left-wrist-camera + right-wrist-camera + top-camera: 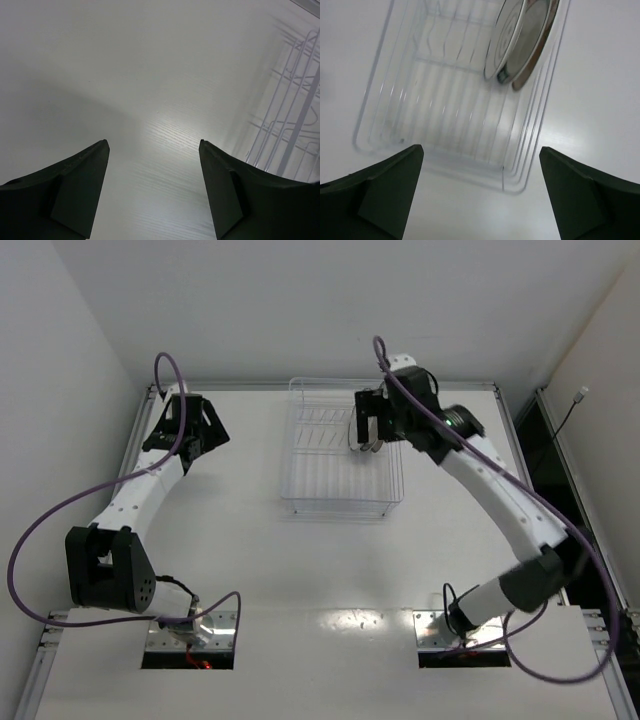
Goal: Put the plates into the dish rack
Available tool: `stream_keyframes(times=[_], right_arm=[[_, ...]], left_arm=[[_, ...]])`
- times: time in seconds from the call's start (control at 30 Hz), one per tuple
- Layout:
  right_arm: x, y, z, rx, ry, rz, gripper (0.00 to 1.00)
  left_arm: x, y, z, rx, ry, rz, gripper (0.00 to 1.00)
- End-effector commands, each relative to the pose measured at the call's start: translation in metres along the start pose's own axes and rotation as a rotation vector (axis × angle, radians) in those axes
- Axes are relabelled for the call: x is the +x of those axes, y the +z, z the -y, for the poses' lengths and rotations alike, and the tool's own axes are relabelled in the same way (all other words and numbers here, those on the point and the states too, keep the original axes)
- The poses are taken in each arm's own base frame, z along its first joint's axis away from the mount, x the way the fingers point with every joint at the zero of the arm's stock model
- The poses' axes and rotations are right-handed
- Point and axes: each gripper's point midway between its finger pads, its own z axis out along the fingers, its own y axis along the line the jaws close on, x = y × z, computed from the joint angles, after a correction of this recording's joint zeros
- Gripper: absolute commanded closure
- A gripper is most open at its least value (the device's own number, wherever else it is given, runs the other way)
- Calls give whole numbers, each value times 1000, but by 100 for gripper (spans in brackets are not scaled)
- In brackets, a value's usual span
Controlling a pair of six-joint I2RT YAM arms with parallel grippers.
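The dish rack [340,508] is a see-through wire basket at the table's middle back. It also shows in the right wrist view [516,185] and at the right edge of the left wrist view [292,100]. Three plates stand on edge in its far right slots: a white one with a ringed face [506,37], one with a brownish rim [537,40] behind it, and one between them. Their patterns are too blurred to name. My right gripper [368,435] [481,165] is open and empty above the rack. My left gripper [203,435] [153,145] is open and empty over bare table, left of the rack.
White walls close in the table at the back and both sides. Purple cables loop from both arms. The arm bases sit at the near edge.
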Motion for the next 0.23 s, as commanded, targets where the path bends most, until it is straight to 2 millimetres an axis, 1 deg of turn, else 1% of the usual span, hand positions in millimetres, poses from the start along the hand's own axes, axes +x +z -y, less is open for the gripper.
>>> stream_keyframes(times=[0.0, 0.03, 0.07, 0.1, 0.13, 0.17, 0.2], right_arm=[[24, -44, -19, -227, 6, 43, 0], [56, -41, -16, -233, 9, -10, 0], [67, -45, -7, -221, 34, -15, 0], [77, -49, 6, -166, 52, -18, 0], [100, -47, 15, -128, 75, -49, 0], [101, -58, 27, -97, 104, -15, 0], [111, -59, 33, -76, 113, -18, 0]], left_arm=[[-20, -13, 22, 95, -29, 42, 30], [-19, -13, 25, 109, -28, 35, 30], [-13, -10, 27, 120, -24, 14, 30], [-13, -10, 27, 120, -24, 14, 30], [-9, -7, 29, 128, -21, -4, 30], [-4, -3, 31, 137, -17, -24, 30], [-3, -4, 33, 147, -17, -29, 30]])
